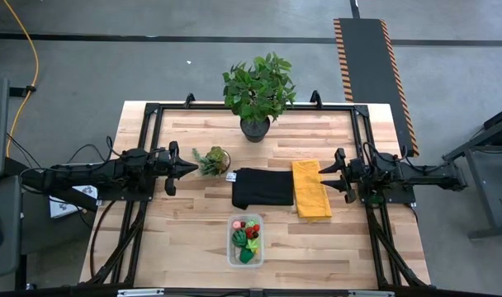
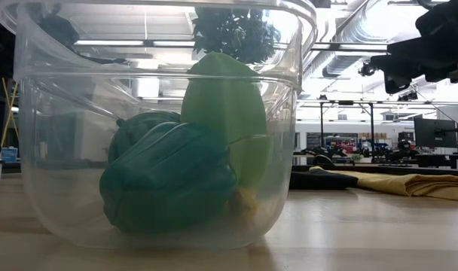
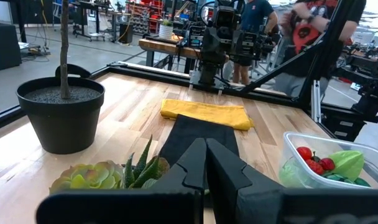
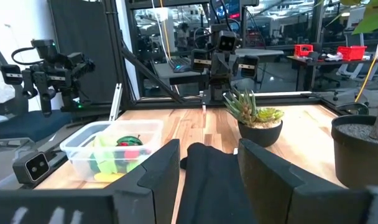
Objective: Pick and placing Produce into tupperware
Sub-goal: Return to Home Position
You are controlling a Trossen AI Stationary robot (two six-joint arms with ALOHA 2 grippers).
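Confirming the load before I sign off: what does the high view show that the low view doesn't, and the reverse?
Only the high view: the small potted succulent and red toy cherries.
Only the low view: a close side-on look at the dark green toy vegetable and lime-green toy piece against the near wall.
Both: the clear plastic rectangular container with the green toy pieces, folded yellow cloth, black folded cloth, large leafy potted plant, left gripper and right gripper.
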